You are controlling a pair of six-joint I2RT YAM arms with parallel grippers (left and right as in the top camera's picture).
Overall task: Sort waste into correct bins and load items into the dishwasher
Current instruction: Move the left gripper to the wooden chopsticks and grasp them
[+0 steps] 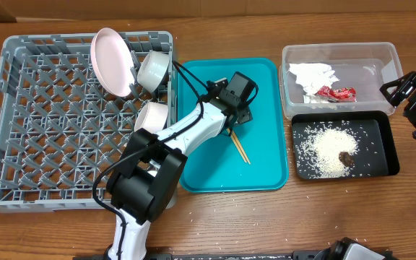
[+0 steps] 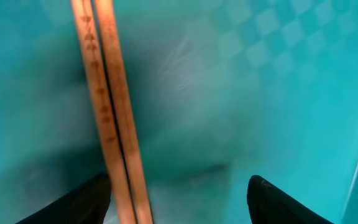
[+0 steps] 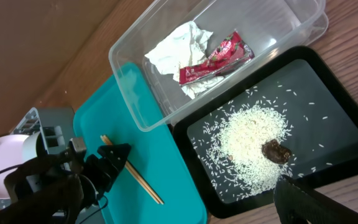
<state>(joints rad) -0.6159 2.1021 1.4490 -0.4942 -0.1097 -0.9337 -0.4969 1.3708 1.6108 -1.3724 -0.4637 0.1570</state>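
Two wooden chopsticks (image 1: 240,147) lie side by side on the teal tray (image 1: 266,79). My left gripper (image 1: 235,124) is low over their far end and open. In the left wrist view the chopsticks (image 2: 110,112) run between its fingers (image 2: 179,202), close to the left one, and are not pinched. My right gripper (image 1: 409,108) is open and empty, beside the clear tub (image 1: 338,52). The tub holds the napkin (image 1: 313,74) and red wrapper (image 1: 336,92). The black tray (image 1: 388,137) holds rice (image 1: 323,148) and a brown lump (image 1: 345,157).
The grey rack (image 1: 35,130) at the left holds a pink plate (image 1: 113,61), a white cup (image 1: 154,68) and a white bowl (image 1: 152,115) along its right side. The table near the teal tray's front edge is bare.
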